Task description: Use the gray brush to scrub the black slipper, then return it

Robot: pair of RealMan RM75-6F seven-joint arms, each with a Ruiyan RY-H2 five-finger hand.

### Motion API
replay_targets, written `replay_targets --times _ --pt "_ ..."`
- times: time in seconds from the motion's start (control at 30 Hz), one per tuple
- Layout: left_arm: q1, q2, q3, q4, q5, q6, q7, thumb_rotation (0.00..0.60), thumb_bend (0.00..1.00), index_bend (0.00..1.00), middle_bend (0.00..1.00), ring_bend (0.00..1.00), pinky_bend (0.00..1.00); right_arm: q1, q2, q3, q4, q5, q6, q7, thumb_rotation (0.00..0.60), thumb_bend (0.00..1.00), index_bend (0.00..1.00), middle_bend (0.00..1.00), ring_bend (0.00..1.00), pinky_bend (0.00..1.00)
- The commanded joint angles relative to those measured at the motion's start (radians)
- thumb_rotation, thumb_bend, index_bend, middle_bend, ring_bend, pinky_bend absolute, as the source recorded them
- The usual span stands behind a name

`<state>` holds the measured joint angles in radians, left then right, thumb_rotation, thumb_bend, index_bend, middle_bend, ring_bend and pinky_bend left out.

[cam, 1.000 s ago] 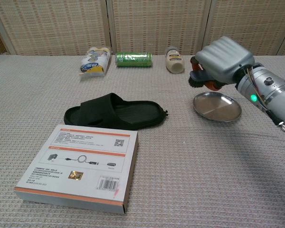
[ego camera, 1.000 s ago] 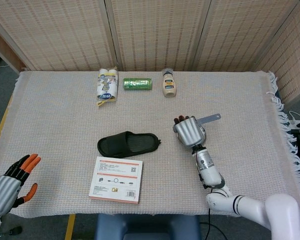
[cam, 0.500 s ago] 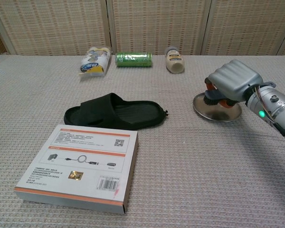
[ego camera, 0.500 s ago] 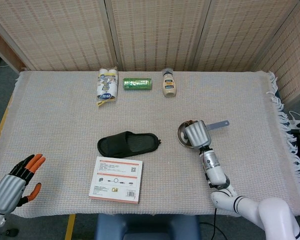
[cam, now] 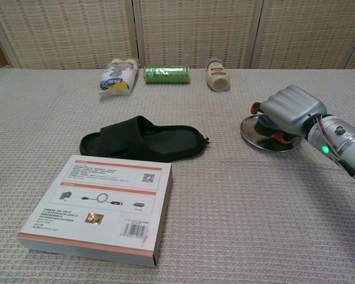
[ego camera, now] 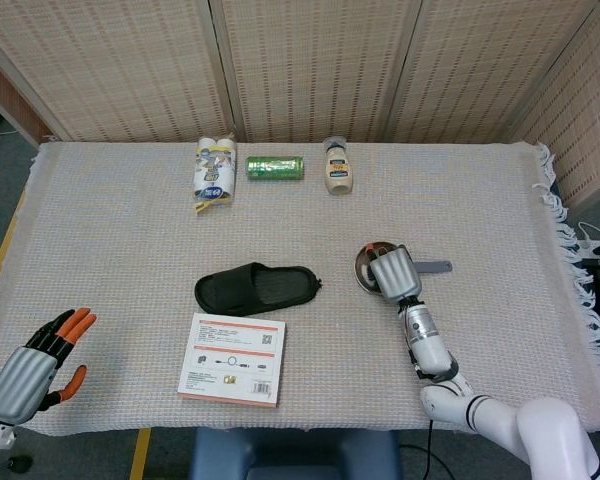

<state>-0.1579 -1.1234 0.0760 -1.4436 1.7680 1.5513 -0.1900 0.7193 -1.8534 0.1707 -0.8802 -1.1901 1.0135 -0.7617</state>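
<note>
The black slipper (ego camera: pixel 257 288) (cam: pixel 143 139) lies on its sole in the middle of the table, toe to the left. To its right sits a round metal plate (ego camera: pixel 363 260) (cam: pixel 257 141). My right hand (ego camera: pixel 393 273) (cam: pixel 293 109) is down over the plate, fingers opening to let go of the gray brush. The brush's flat handle (ego camera: pixel 435 267) sticks out to the right and its dark bristles (cam: pixel 266 124) rest in the plate. My left hand (ego camera: pixel 30 365) hangs at the table's near left corner, fingers spread, holding nothing.
A white and orange box (ego camera: pixel 233 358) (cam: pixel 97 207) lies flat just in front of the slipper. Along the far edge lie a white pack (ego camera: pixel 215 173), a green roll (ego camera: pixel 274 167) and a cream bottle (ego camera: pixel 338 166).
My right hand has come down and slightly right with the brush, from above the plate into it. The handle has swung lower. The left hand has drifted slightly.
</note>
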Motion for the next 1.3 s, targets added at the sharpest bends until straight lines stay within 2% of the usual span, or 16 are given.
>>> replay_targets --times 0.03,0.3,0.5,0.63,0.73,0.83,0.87,0.93,0.97,1.0,1.07,1.17,1.3 --pt "0.000 0.000 0.000 0.000 -0.001 -0.001 0.002 0.600 0.51 0.00 0.00 0.00 0.17 -0.004 0.010 0.002 -0.018 0.007 -0.001 -0.010 0.600 0.37 0.17 0.41 0.38 0.57" --pt "0.001 -0.001 -0.001 -0.001 0.000 0.008 0.005 0.600 0.51 0.00 0.00 0.00 0.17 -0.031 0.114 0.005 -0.178 0.034 -0.011 -0.012 0.600 0.35 0.00 0.30 0.28 0.49" --pt "0.006 -0.001 -0.001 -0.001 0.003 0.022 0.008 0.600 0.52 0.00 0.00 0.00 0.17 -0.037 0.157 -0.004 -0.244 0.058 -0.030 -0.025 0.600 0.23 0.00 0.24 0.23 0.45" --pt "0.010 0.002 -0.001 -0.002 0.002 0.030 0.006 0.600 0.51 0.00 0.00 0.00 0.17 -0.060 0.211 -0.001 -0.345 0.034 0.021 0.019 0.600 0.21 0.00 0.20 0.19 0.41" --pt "0.012 0.003 -0.003 0.003 -0.003 0.034 0.001 0.600 0.51 0.00 0.00 0.00 0.17 -0.131 0.298 -0.021 -0.487 -0.051 0.144 0.126 0.600 0.19 0.00 0.14 0.11 0.31" --pt "0.014 0.002 -0.007 0.009 -0.011 0.034 -0.001 0.600 0.51 0.00 0.00 0.00 0.17 -0.255 0.407 -0.109 -0.617 -0.192 0.315 0.283 0.600 0.18 0.00 0.03 0.01 0.12" --pt "0.014 0.000 -0.011 0.013 -0.019 0.032 0.001 0.600 0.51 0.00 0.00 0.00 0.17 -0.310 0.442 -0.159 -0.634 -0.278 0.401 0.369 0.600 0.18 0.00 0.02 0.00 0.10" --pt "0.015 -0.004 -0.017 0.019 -0.031 0.030 0.006 0.600 0.51 0.00 0.00 0.00 0.17 -0.390 0.462 -0.229 -0.591 -0.404 0.547 0.498 0.600 0.18 0.00 0.01 0.00 0.07" --pt "0.015 -0.007 -0.021 0.024 -0.038 0.029 0.010 0.600 0.51 0.00 0.00 0.00 0.17 -0.441 0.460 -0.264 -0.537 -0.459 0.633 0.560 0.600 0.18 0.00 0.01 0.00 0.07" --pt "0.015 -0.010 -0.025 0.027 -0.042 0.029 0.012 0.600 0.51 0.00 0.00 0.00 0.17 -0.477 0.455 -0.283 -0.496 -0.484 0.686 0.594 0.600 0.17 0.00 0.01 0.00 0.05" --pt "0.015 -0.020 -0.034 0.033 -0.051 0.033 0.024 0.600 0.51 0.00 0.00 0.00 0.17 -0.551 0.447 -0.303 -0.420 -0.500 0.781 0.636 0.600 0.17 0.00 0.01 0.00 0.02" --pt "0.021 -0.035 -0.042 0.039 -0.054 0.047 0.055 0.600 0.51 0.00 0.00 0.00 0.17 -0.613 0.440 -0.284 -0.338 -0.499 0.873 0.649 0.600 0.17 0.00 0.01 0.00 0.00" --pt "0.024 -0.046 -0.045 0.037 -0.052 0.052 0.086 0.600 0.51 0.00 0.00 0.00 0.16 -0.634 0.471 -0.253 -0.363 -0.492 0.905 0.691 0.600 0.17 0.00 0.01 0.00 0.00"
